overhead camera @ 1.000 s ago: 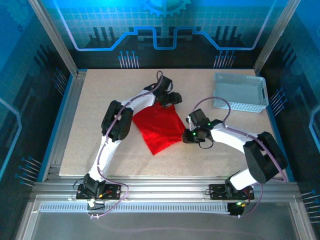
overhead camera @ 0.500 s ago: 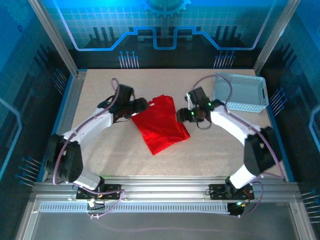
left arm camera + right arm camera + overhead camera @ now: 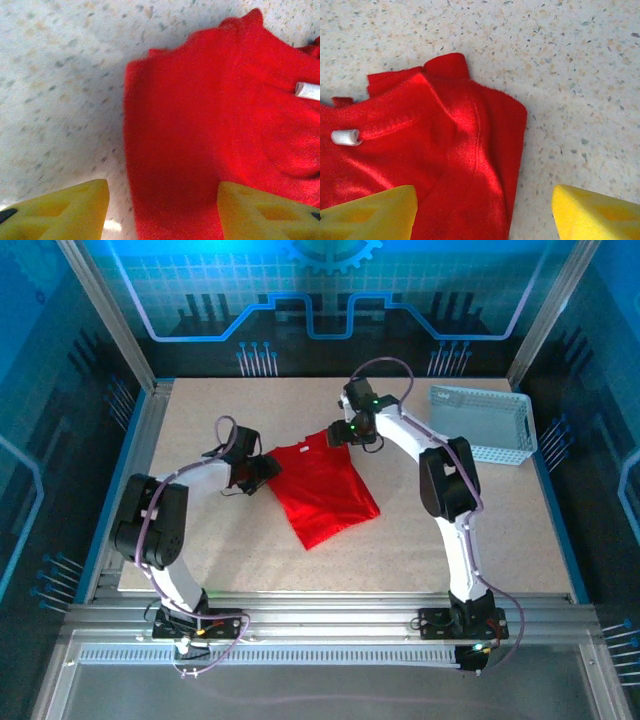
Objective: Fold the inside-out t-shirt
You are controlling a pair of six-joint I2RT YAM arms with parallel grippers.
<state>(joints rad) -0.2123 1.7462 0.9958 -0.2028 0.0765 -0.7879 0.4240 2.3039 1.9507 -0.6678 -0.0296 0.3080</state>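
The t-shirt (image 3: 322, 490) is soft red cloth, faintly fuzzy in the wrist views, with a mild sheen along its creases. Its small neck label (image 3: 346, 136) is a smoother white fabric. The table (image 3: 400, 530) has a matt, pale, stone-like top flecked with dark and tan specks. The basket (image 3: 480, 452) is light blue plastic mesh. The left gripper (image 3: 162, 205) has fingers (image 3: 60, 212) of matt yellow plastic, slightly grainy; the right gripper (image 3: 485, 210) has fingers (image 3: 370, 212) of the same stuff. Both arms wear smooth white shells (image 3: 455, 540) with black joints. The rails (image 3: 330, 615) at the near edge look like brushed grey metal.
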